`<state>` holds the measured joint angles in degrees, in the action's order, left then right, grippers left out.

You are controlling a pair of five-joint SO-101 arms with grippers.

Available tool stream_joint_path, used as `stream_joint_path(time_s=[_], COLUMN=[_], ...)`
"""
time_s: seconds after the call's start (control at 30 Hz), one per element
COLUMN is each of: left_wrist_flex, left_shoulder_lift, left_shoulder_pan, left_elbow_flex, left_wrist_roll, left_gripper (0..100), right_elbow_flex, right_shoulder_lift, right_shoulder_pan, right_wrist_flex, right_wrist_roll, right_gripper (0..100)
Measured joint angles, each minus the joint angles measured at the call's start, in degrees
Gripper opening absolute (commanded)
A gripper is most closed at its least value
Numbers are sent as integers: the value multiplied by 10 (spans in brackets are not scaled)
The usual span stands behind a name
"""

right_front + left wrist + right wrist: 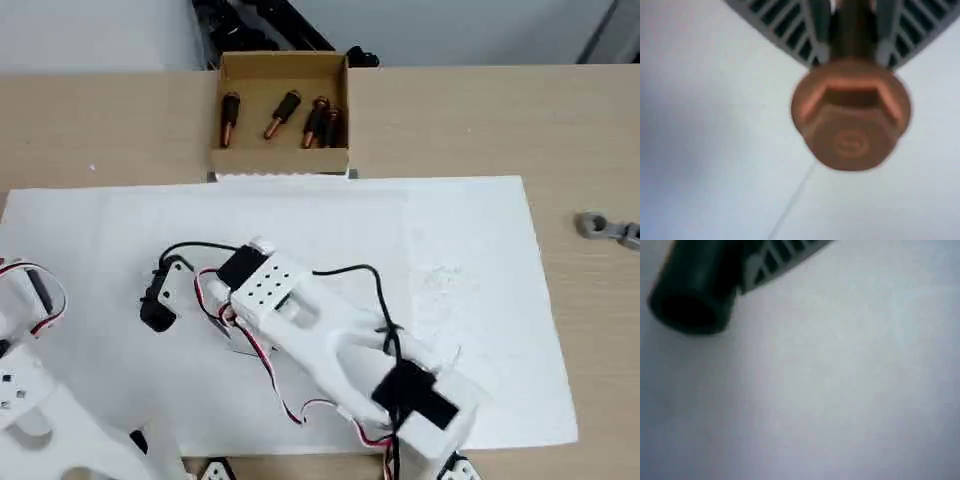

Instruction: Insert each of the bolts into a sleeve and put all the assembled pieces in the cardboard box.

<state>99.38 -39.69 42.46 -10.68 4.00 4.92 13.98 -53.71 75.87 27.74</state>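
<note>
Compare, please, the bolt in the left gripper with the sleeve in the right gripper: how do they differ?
The bolt is copper-coloured; the sleeve is black. The bolt shows a solid hexagonal head, the sleeve an open, hollow end. Both are gripped above the white sheet, not yet joined.

Lit brightly and evenly from above, with soft, pale shadows thrown beneath an arm [330,340] onto the white sheet [460,230].

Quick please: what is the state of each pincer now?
Left pincer: closed, holding a copper bolt.
Right pincer: closed, holding a black sleeve.
</note>
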Motion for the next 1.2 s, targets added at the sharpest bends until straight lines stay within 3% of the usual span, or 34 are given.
stream_joint_path(time_s=[0.53, 0.83, 1.2], left_wrist_flex=[0, 0, 0], left_shoulder_lift=[0, 0, 0], left_shoulder_pan=[0, 0, 0], left_elbow_flex=[0, 0, 0], left_wrist_roll=[0, 0, 0], left_gripper=[6, 6, 6], right_elbow_flex=[-12, -13, -18], right_shoulder_lift=[65, 65, 23], right_shoulder_pan=[25, 38, 38], right_wrist_flex=[-17, -9, 1], right_wrist_roll=[1, 0, -141], right_gripper=[240, 12, 32])
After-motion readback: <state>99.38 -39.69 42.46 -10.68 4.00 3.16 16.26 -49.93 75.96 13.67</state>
